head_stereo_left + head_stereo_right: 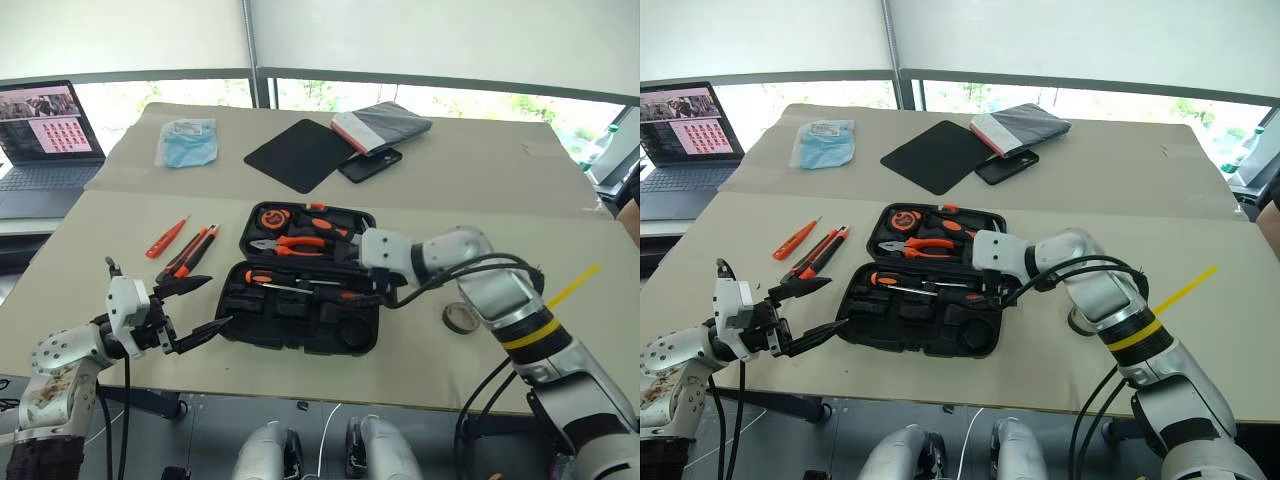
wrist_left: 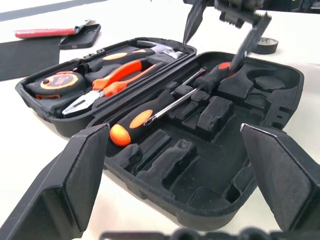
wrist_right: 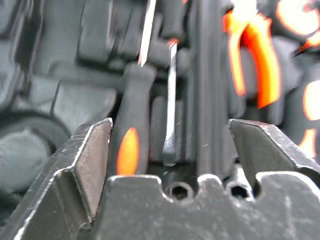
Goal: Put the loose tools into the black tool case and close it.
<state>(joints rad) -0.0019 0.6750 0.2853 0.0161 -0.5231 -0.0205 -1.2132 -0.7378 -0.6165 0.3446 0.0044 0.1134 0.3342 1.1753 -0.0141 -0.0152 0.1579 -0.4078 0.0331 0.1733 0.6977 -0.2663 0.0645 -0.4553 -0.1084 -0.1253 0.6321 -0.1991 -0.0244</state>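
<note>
a: two screwdrivers (image 1: 272,283) already lie in the near half of the black tool case (image 1: 300,320), and your right gripper (image 1: 375,296) hangs just over them with its jaws spread and nothing between them. i'd watch that one. the right wrist view puts its fingers on either side of a handle and a shaft, so if you pull away low you could hook a shaft and flick it out of its recess.

b: and the left?

a: your left gripper (image 1: 190,312) is wide open and empty too, level, just beside the case's near left corner. push it forward carelessly and you shove the whole case across the table (image 1: 120,230).

b: what is left outside?

a: one orange screwdriver (image 1: 165,238) and two black-and-orange tools (image 1: 193,250) lie together on the table to the left of the case, near your left arm. the tape roll (image 1: 459,318) sits to the right of the case, partly hidden behind your right forearm, so sweeping that arm back could knock it off toward the edge.

b: closing it?

a: not yet, i'd say. any tool sitting proud of its recess would likely stop the lid latching.
</note>
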